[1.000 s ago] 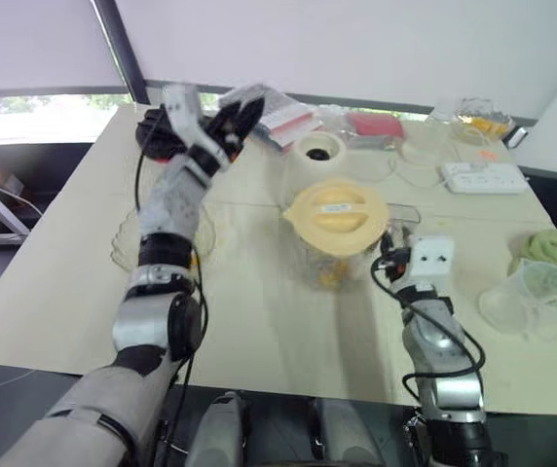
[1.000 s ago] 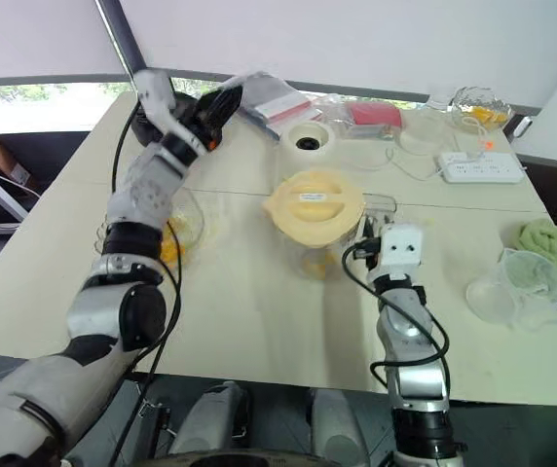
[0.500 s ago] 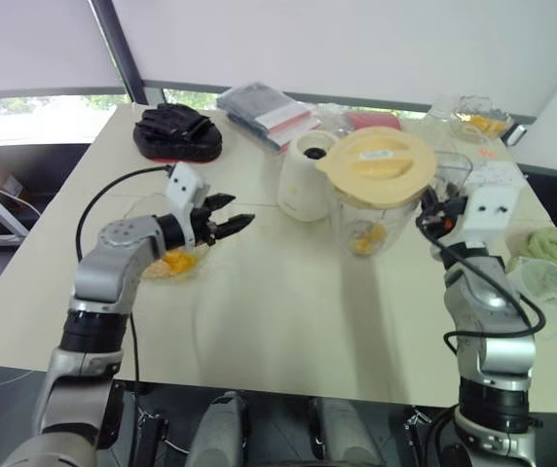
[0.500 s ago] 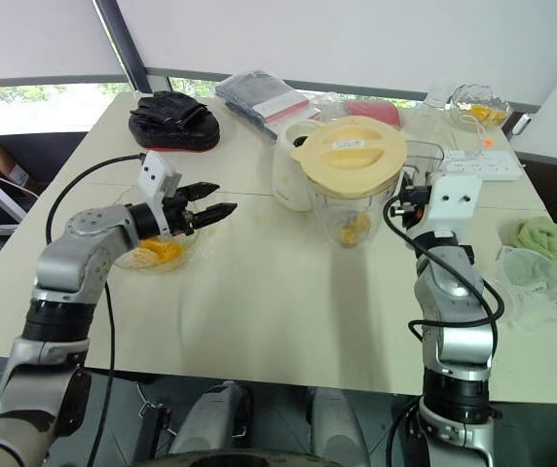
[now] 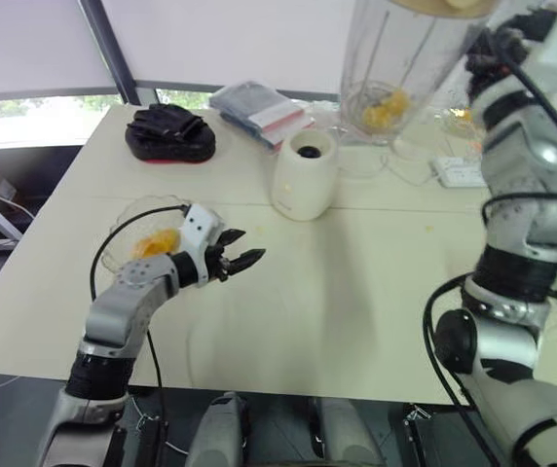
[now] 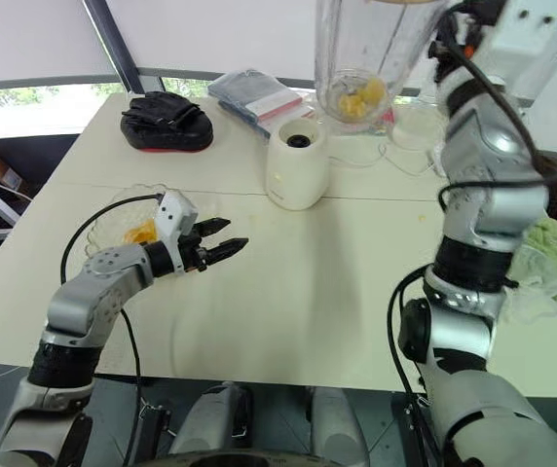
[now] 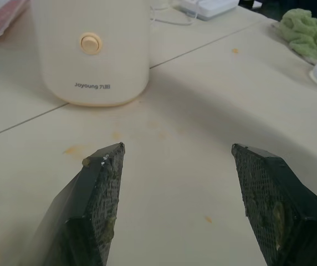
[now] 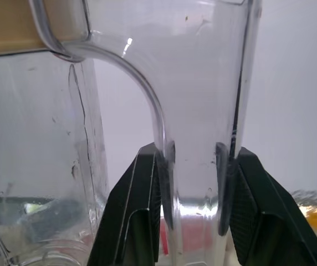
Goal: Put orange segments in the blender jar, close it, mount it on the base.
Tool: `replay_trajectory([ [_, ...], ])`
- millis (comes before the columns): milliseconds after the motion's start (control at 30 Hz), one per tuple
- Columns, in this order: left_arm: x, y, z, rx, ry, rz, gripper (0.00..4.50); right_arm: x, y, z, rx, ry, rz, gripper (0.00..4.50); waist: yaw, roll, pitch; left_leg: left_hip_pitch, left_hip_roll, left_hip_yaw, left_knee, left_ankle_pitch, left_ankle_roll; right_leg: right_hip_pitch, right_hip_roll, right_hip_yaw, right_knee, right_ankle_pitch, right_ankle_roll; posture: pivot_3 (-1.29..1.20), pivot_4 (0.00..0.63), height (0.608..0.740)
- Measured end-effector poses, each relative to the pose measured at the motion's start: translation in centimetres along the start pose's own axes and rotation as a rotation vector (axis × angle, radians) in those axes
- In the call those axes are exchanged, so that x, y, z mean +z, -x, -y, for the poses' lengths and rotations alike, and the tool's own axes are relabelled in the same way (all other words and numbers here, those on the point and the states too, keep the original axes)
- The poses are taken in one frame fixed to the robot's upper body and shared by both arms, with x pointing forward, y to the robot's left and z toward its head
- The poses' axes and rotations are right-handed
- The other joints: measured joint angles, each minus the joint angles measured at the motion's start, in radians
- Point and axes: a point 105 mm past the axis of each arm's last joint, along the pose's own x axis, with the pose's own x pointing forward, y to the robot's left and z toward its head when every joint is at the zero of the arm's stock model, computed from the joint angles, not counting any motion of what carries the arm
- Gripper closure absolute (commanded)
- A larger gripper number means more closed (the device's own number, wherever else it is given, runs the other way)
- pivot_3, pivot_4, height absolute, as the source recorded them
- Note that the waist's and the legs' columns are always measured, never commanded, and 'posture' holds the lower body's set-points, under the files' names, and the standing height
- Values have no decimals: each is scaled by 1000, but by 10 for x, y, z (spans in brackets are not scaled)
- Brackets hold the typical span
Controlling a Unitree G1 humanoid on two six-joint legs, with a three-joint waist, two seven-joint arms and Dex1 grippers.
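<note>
The clear blender jar hangs high above the table's far side, with orange segments at its bottom and its cream lid on. My right gripper is shut on the jar's handle. The white blender base stands on the table below and to the left of the jar. My left gripper hovers low over the table in front of the base, open and holding nothing. In the left wrist view its fingertips point at the base.
A glass bowl with orange segments sits just behind my left arm. A black bundle and plastic packets lie at the back left. A power strip and a green cloth are on the right.
My right arm has lifted the closed jar from table height to high above the base. My left gripper has drawn back from the far left to low over the near table.
</note>
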Motion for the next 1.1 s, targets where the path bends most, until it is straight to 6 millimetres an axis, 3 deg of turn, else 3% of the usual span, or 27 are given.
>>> replay_trajectory([
  [233,-2,11,7,64,4,5,1303,-57,-25,-24,38,-34,-98,3016,-13,0,0,-1,0,0,-2,0,0,0,-2,0,-3,0,1,0,150,740],
  [367,-7,17,12,97,22,-6,1303,-75,-35,-31,41,-45,-125,3016,-13,0,0,-1,0,0,-9,1,-2,-2,-2,0,-5,0,1,0,150,740],
  [767,-9,29,13,166,29,-9,1303,-88,-47,-60,94,-65,-130,3016,-15,0,0,-1,0,1,-15,2,-3,-4,-3,0,-7,0,0,0,150,740],
  [1100,-11,32,12,186,29,-17,1303,-93,-48,-67,109,-14,-137,3016,-15,0,0,-1,0,1,-15,2,-4,-4,-3,0,-7,0,0,0,150,740],
])
